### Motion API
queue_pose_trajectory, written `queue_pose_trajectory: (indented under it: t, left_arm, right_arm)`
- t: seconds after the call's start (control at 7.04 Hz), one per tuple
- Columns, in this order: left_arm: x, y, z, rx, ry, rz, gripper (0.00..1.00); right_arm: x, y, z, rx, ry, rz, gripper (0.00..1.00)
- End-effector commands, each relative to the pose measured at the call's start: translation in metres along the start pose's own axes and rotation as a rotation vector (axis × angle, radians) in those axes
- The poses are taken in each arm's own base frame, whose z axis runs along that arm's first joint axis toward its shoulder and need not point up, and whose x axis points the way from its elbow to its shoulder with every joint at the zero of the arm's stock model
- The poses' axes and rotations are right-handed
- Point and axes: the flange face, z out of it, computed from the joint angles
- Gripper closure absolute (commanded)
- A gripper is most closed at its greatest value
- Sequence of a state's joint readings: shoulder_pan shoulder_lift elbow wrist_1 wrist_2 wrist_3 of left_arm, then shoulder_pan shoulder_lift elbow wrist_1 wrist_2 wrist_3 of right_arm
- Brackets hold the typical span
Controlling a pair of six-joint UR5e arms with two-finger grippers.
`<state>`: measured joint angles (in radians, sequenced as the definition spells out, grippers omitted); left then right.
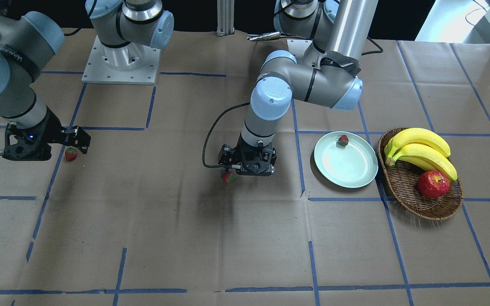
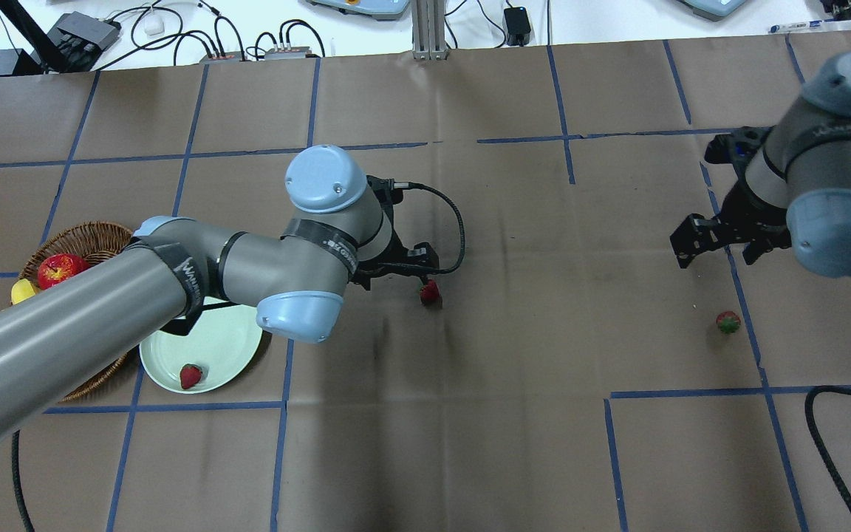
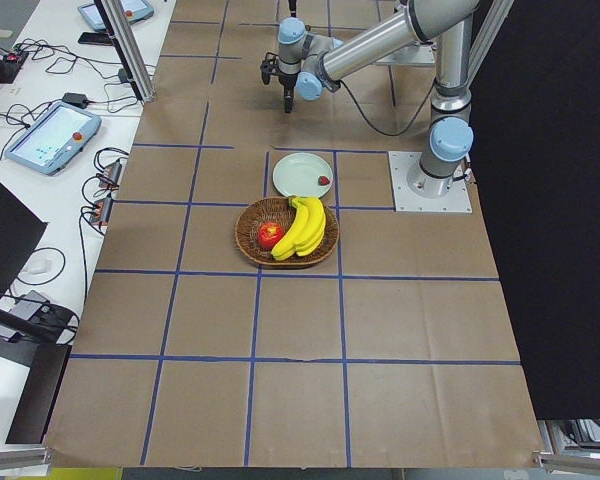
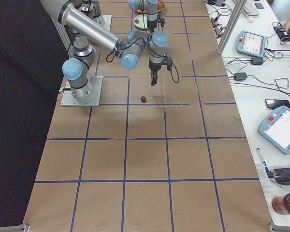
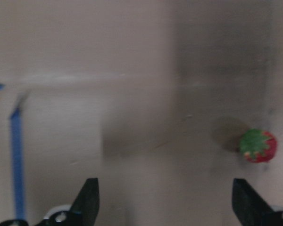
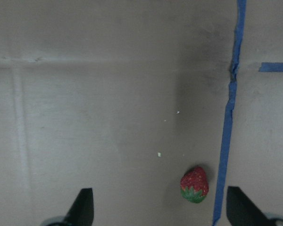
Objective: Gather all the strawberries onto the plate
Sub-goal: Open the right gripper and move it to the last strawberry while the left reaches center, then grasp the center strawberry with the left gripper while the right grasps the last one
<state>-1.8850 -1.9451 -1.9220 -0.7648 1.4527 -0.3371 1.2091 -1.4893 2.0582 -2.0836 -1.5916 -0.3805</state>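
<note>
Three strawberries show. One (image 1: 343,140) lies on the mint-green plate (image 1: 349,168), near its rim toward the robot. One (image 1: 228,177) lies on the table beside my left gripper (image 1: 247,169), which is open and empty. In the left wrist view this berry (image 5: 258,146) sits off to the right, outside the gap, near the right fingertip (image 5: 245,200). The third (image 1: 71,154) lies on the table by my right gripper (image 1: 78,140), also open and empty. In the right wrist view it (image 6: 194,184) lies between the fingers, right of centre, beside a blue tape line.
A brown wicker basket (image 1: 438,212) with bananas (image 1: 419,146) and a red apple (image 1: 433,184) stands right beside the plate. Brown paper with blue tape lines covers the table. The left arm's cable (image 1: 211,136) loops beside its wrist.
</note>
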Motion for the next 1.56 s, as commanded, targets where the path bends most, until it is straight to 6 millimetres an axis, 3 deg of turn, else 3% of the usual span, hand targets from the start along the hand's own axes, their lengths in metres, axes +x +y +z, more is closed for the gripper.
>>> queue_pose_trajectory:
  t: [0.0, 0.14, 0.43, 0.57, 0.71, 0.85, 0.99, 1.14, 1.28, 1.42]
  left_arm:
    - [0.027, 0.000, 0.032, -0.043, -0.016, 0.010, 0.02]
    - [0.026, 0.004, 0.041, -0.055, -0.024, 0.015, 0.12]
    - [0.025, 0.002, 0.040, -0.052, -0.024, 0.011, 0.34]
    - [0.027, -0.001, 0.035, -0.041, -0.023, 0.009, 0.58]
    - [0.027, -0.003, 0.032, -0.035, -0.021, 0.006, 0.75]
    - [0.025, -0.005, 0.028, -0.027, -0.018, 0.003, 0.91]
    - [0.023, -0.006, 0.020, -0.019, -0.017, 0.004, 1.00]
    - [0.008, -0.011, 0.007, 0.001, -0.037, 0.009, 1.00]
    - [-0.036, -0.014, -0.008, -0.019, -0.160, 0.100, 1.00]
    - [-0.079, -0.004, -0.039, -0.040, -0.208, 0.154, 1.00]
  right_arm:
    - [0.023, 0.031, 0.052, -0.018, -0.011, -0.009, 0.00]
    - [0.021, 0.035, 0.069, -0.039, -0.020, -0.005, 0.00]
    - [0.025, 0.028, 0.100, -0.087, -0.030, -0.009, 0.00]
    - [0.025, 0.028, 0.101, -0.089, -0.030, -0.007, 0.01]
    - [0.027, 0.027, 0.100, -0.088, -0.010, -0.005, 0.09]
    - [0.029, 0.027, 0.099, -0.089, -0.002, 0.000, 0.28]
    - [0.029, 0.028, 0.099, -0.093, 0.003, -0.002, 0.49]
    - [0.030, 0.029, 0.098, -0.100, 0.018, -0.004, 0.73]
    - [0.031, 0.029, 0.097, -0.108, 0.026, -0.005, 0.94]
    - [0.032, 0.028, 0.094, -0.105, 0.028, -0.005, 0.96]
